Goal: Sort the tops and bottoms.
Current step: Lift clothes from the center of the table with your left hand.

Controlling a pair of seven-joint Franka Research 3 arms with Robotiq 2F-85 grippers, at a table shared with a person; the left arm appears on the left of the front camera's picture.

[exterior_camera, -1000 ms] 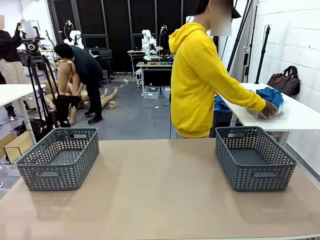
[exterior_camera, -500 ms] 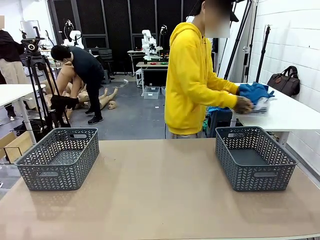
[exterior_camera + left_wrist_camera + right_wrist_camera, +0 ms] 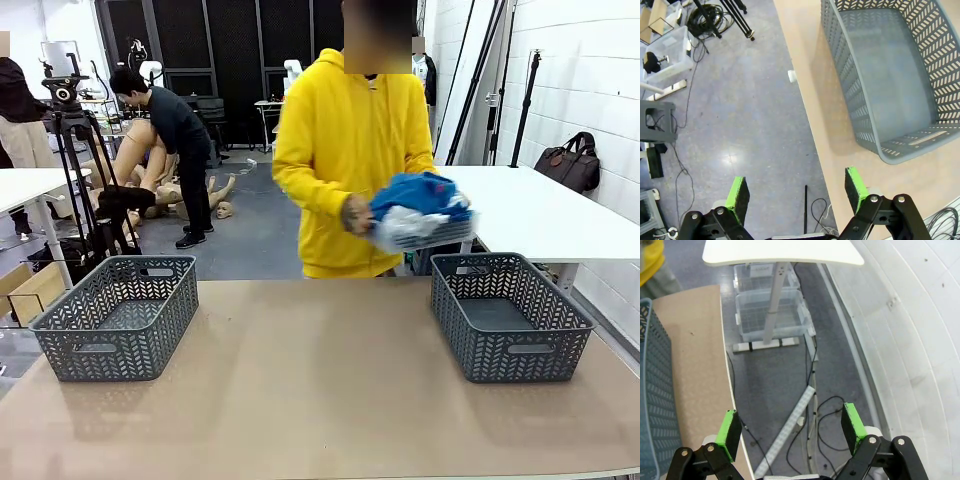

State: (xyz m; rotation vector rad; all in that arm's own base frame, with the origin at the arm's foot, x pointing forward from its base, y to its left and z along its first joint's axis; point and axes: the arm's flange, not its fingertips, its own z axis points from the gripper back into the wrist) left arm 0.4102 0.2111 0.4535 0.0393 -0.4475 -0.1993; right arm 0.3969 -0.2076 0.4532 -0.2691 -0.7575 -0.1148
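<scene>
A person in a yellow hoodie (image 3: 345, 160) stands at the table's far side, holding a white basket (image 3: 425, 235) at chest height. In it lies a bright blue garment (image 3: 420, 192) on top of something white (image 3: 400, 225). My left gripper (image 3: 797, 189) is open, hanging over the floor beside the table's left edge, near the left grey basket (image 3: 890, 75). My right gripper (image 3: 790, 427) is open too, over the floor off the table's right edge, with the right grey basket's wall (image 3: 655, 390) at its left.
Two empty grey baskets sit on the brown table, one left (image 3: 118, 315), one right (image 3: 508, 315). A white side table (image 3: 540, 210) with a dark bag (image 3: 570, 162) stands at the back right. Clear bins (image 3: 770, 315) sit under it. Other people stand at the back left.
The person has lifted the white basket of garments off the side table and turned to face my table, bringing it over the far edge. Both grippers have stayed open.
</scene>
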